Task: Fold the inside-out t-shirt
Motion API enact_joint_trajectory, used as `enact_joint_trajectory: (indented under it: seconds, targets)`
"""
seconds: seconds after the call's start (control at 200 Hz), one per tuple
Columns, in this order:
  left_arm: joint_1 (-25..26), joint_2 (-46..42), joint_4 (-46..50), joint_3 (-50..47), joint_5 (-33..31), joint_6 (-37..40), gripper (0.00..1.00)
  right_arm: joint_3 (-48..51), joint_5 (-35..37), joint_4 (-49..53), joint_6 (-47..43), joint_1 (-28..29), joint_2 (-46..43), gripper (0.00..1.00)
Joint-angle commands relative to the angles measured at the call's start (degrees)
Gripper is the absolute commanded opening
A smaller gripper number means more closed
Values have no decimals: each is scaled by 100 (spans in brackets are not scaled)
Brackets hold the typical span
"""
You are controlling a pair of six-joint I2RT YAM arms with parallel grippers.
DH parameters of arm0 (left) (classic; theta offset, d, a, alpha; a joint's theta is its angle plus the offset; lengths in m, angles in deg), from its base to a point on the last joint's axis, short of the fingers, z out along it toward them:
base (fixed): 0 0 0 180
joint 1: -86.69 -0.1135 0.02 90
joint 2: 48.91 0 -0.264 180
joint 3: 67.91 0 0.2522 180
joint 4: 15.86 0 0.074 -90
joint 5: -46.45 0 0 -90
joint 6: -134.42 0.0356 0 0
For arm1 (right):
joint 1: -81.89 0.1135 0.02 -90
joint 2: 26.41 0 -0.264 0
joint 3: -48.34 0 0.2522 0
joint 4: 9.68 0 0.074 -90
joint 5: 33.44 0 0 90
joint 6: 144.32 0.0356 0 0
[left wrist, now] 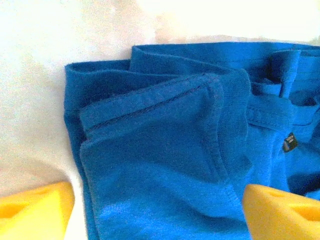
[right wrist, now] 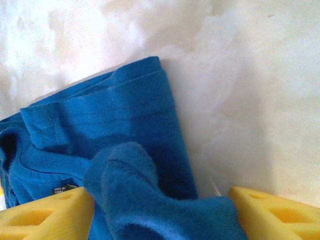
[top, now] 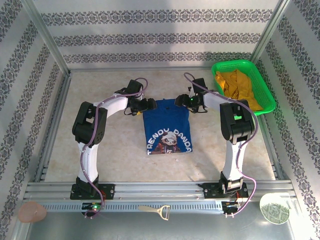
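Two grippers at the far end of the t-shirt

Both grippers are found at the collar end of the blue t-shirt (top: 167,129). It is spread on the worktop (top: 110,150) to the left of the green basket (top: 235,63), nearer the arm bases than the basket and well apart from it. Its long axis is laid from far to near, with the print end nearest the bases. The right gripper (top: 182,101) is placed at the far corner on the basket's side, and the left gripper (top: 146,105) at the far corner away from the basket. Neither arm is favoured, since each is set at its own corner. The coming move is judged to be a fold along that long axis, the far end being carried toward the near end.

The left gripper's jaws are spread wide. Flat layered cloth lies between them, and one finger (left wrist: 35,210) is seen over bare worktop just beside the shirt's edge. The right gripper's jaws are only partly open, with a hump of cloth filling the gap; whether that hump is pinched cannot be told.

The whole outline and the panda print are given by the top view. The stacked hems, the stitching and a small dark neck label (left wrist: 289,141) are added by the wrist views.
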Motion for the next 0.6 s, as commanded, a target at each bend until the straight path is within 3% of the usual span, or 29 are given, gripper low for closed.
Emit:
enact_joint_trajectory:
  seconds: [0.0, 0.15, 0.33, 0.395, 0.495, 0.595]
  targets:
    - [145, 120, 104, 3, 14, 105, 82, 122, -594, -345, -7, 38, 183, 70]
    - [241, 104, -66, -52, 153, 49, 67, 276, -996, -670, 3, 82, 153, 65]
    - [245, 71, -307, -297, 148, -88, 65, 321, -1058, -724, 37, 128, 210, 63]
    - [248, 48, -271, -352, -17, -137, 65, 376, -983, -732, 73, 104, 226, 63]
    - [248, -91, -122, -444, -544, -225, 77, 482, -876, -767, 127, 43, 203, 63]
    - [246, -40, 277, -272, -877, -155, 81, 533, -804, -749, 142, 12, 200, 62]
